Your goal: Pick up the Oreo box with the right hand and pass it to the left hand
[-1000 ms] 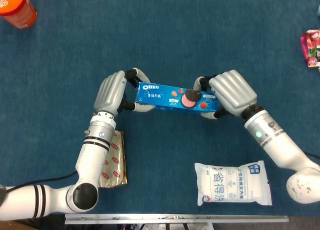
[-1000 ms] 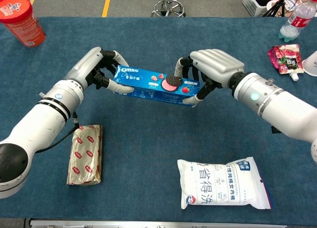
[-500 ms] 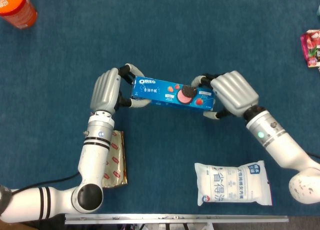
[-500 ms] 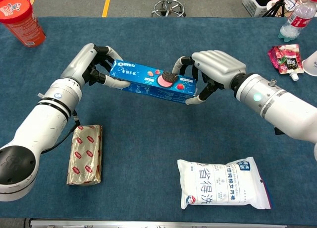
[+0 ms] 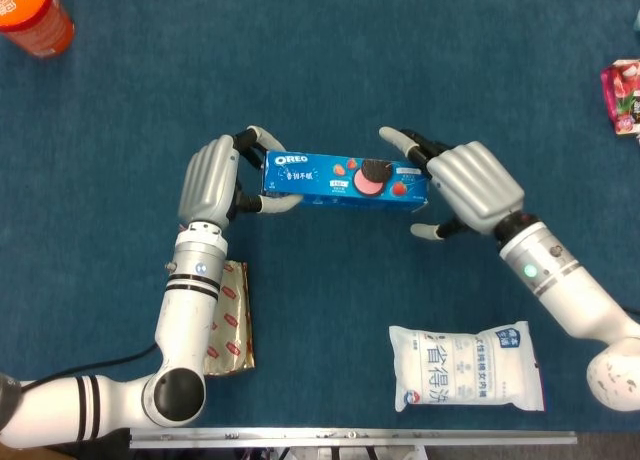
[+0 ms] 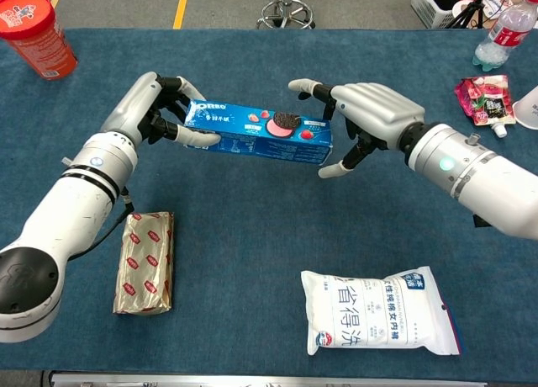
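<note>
Head view straight down, chest view obliquely forward, same table point(image 6: 252, 235).

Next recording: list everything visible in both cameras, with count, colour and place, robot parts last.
Oreo box: one, blue, held off the table at centre.
Foil pack: one, gold and red, near left.
White bag: one, white with blue print, near right.
Canister: one, orange-red, far left corner.
Pouch: one, pink-red, far right.
Bottle: one, clear, red label, far right corner.
Table: one, blue cloth.
Left hand: grips the box's left end.
Right hand: fingers spread by the right end.
</note>
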You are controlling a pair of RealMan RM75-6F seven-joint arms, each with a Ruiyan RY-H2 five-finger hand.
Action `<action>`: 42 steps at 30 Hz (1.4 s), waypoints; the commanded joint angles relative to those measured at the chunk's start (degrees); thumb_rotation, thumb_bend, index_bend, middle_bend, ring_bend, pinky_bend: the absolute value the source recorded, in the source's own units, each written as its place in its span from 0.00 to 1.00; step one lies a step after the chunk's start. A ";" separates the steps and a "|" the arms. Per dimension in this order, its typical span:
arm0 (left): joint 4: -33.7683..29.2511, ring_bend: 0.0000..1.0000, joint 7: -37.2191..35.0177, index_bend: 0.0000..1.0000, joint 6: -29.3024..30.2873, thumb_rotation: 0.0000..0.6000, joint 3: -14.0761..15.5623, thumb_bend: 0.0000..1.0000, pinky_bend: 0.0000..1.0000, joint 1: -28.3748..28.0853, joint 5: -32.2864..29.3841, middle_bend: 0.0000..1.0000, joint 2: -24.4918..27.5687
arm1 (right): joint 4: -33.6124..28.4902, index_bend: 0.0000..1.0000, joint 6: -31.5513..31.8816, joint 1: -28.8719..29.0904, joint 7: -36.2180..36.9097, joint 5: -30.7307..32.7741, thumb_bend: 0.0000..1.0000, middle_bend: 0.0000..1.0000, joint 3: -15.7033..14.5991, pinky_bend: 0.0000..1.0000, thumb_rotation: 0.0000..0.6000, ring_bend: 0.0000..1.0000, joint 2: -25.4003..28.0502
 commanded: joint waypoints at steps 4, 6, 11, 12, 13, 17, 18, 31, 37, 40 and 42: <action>-0.03 0.78 -0.15 0.88 -0.63 1.00 -0.16 0.07 0.90 0.18 0.02 0.94 0.20 | -2.54 0.00 1.77 -1.24 0.86 -2.53 0.00 0.12 -0.59 0.55 1.00 0.30 2.09; -0.07 0.78 -0.23 0.88 -0.68 1.00 -0.21 0.07 0.90 0.25 0.22 0.94 0.21 | -3.59 0.00 2.71 -1.74 0.93 -3.90 0.00 0.11 -0.88 0.55 1.00 0.30 2.86; 0.05 0.78 -0.17 0.88 -0.61 1.00 -0.08 0.07 0.90 0.34 0.84 0.94 -0.15 | -5.64 0.00 4.59 -2.91 1.28 -6.93 0.00 0.10 -1.69 0.55 1.00 0.29 4.35; 0.05 0.78 -0.16 0.88 -0.57 1.00 -0.03 0.07 0.90 0.37 0.94 0.94 -0.23 | -5.86 0.00 4.75 -3.06 1.37 -7.26 0.00 0.10 -1.79 0.55 1.00 0.29 4.51; 0.03 0.78 -0.12 0.88 -0.50 1.00 0.04 0.07 0.90 0.43 1.07 0.94 -0.30 | -6.08 0.00 4.87 -3.21 1.46 -7.66 0.00 0.10 -1.93 0.55 1.00 0.29 4.67; -0.31 0.78 0.20 0.88 -0.10 1.00 0.10 0.07 0.90 0.72 1.24 0.94 -0.24 | -6.55 0.00 5.03 -3.49 1.69 -8.71 0.00 0.10 -2.14 0.55 1.00 0.29 4.92; -0.42 0.78 0.26 0.88 0.06 1.00 0.07 0.07 0.90 0.80 1.28 0.94 -0.21 | -6.67 0.00 5.04 -3.53 1.78 -8.92 0.00 0.10 -2.15 0.55 1.00 0.29 4.95; -1.54 0.78 1.15 0.88 0.89 1.00 0.02 0.07 0.90 1.86 1.08 0.94 0.69 | -6.20 0.00 3.50 -3.74 -0.55 -8.20 0.00 0.10 -2.73 0.55 1.00 0.27 6.60; -1.49 0.78 1.51 0.88 0.60 1.00 0.04 0.07 0.90 1.78 1.04 0.94 0.49 | -6.43 0.00 3.79 -4.26 -1.14 -7.78 0.00 0.10 -2.71 0.55 1.00 0.26 7.47; -1.35 0.78 1.63 0.88 0.56 1.00 0.01 0.07 0.90 1.78 0.96 0.94 0.34 | -6.31 0.00 3.88 -4.37 -1.03 -8.01 0.00 0.10 -2.62 0.54 1.00 0.25 7.53; -1.31 0.78 1.75 0.88 0.57 1.00 -0.01 0.07 0.90 1.80 0.91 0.94 0.29 | -6.18 0.00 3.90 -4.44 -0.89 -8.22 0.00 0.10 -2.62 0.53 1.00 0.24 7.50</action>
